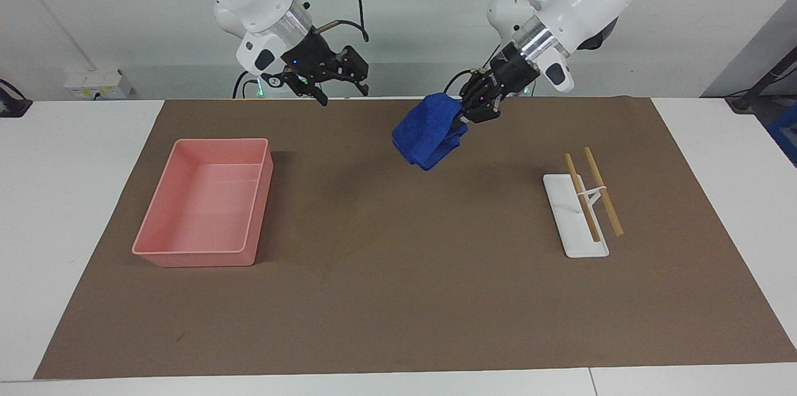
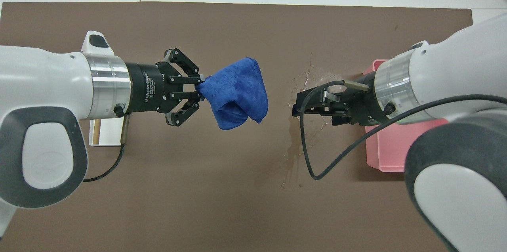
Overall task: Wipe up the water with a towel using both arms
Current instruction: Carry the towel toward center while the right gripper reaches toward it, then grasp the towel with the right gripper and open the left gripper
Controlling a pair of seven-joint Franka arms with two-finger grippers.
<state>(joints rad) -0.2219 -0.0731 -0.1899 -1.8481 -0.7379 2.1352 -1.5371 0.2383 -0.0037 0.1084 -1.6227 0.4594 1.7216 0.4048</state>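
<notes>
Risk: the left gripper [image 2: 200,89] has its fingers pinching only one corner of the towel [image 2: 237,93], so the cloth may slip out as it passes to the right gripper [image 1: 339,88], whose fingers are spread and empty. A misjudged closing could catch a loose fold. The towel hangs in the air over the mat [image 2: 222,204], short of the water [image 2: 295,153]. It is blue, bunched and wrinkled, drooping below the pinch.

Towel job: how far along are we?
Done: the left gripper has the towel pinched and raised over the mat. In hand: the open right gripper hangs over the water, facing it. Left: handover and wiping; the puddle is untouched.
</notes>
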